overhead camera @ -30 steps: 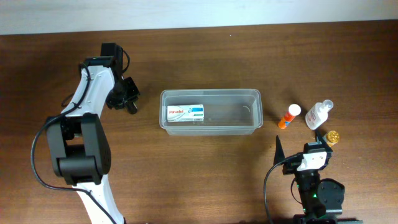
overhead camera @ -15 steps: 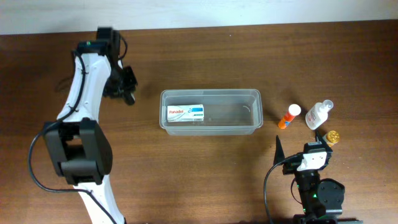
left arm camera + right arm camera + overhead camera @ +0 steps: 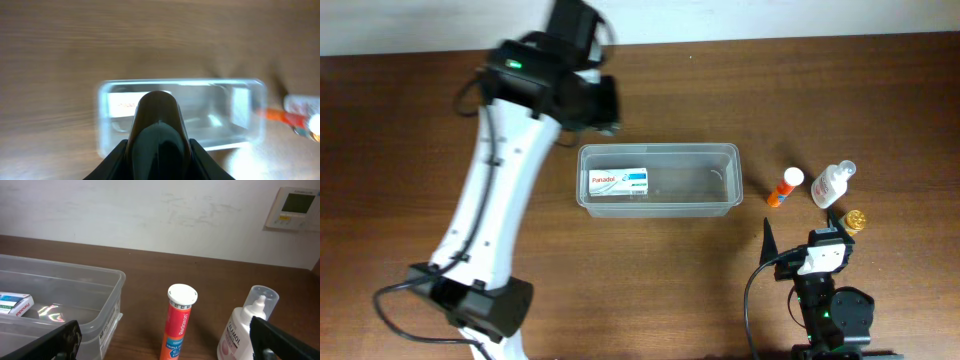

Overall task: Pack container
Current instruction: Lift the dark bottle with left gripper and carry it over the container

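The container (image 3: 720, 198), a clear plastic tub, lies mid-table with a white Panadol box (image 3: 618, 181) in its left end. My left gripper (image 3: 602, 104) hangs above the table just beyond the tub's far left corner. In the left wrist view this gripper (image 3: 159, 167) is shut on a dark, glossy, rounded object (image 3: 158, 125), and the blurred container (image 3: 255, 117) lies below it. My right gripper (image 3: 818, 246) rests near the front edge, open and holding nothing (image 3: 170, 347). It faces an orange tube (image 3: 179, 325) and a white pump bottle (image 3: 245, 330).
Right of the tub stand the orange tube (image 3: 785, 187) and the small white bottle with a clear cap (image 3: 832, 185). A small gold-topped item (image 3: 855, 218) sits just in front of them. A pale wall runs along the table's far edge (image 3: 740, 42).
My left arm has swung from the left side of the table up and to the right, to the tub's far left corner. The right arm and the items have not moved.
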{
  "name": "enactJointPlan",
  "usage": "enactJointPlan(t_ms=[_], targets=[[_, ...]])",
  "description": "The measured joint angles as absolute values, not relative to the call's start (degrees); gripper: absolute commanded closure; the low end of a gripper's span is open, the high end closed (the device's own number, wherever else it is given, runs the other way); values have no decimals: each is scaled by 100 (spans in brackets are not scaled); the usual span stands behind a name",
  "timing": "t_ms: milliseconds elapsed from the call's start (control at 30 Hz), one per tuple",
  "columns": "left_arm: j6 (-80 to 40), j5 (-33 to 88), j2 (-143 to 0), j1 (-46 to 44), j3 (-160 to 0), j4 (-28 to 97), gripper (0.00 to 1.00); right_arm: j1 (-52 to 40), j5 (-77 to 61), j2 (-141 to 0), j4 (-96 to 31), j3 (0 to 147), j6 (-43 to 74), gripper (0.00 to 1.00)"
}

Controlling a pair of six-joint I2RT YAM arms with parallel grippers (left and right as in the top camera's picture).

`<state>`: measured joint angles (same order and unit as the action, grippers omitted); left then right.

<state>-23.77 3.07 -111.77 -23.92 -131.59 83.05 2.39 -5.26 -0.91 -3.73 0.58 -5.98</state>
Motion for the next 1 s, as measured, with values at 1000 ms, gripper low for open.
enactJointPlan(t_ms=[1000], targets=[[-3557,-392,-12851,-4333,-13157,7780,76,239,-528,-91,-373,58,-602,2]])
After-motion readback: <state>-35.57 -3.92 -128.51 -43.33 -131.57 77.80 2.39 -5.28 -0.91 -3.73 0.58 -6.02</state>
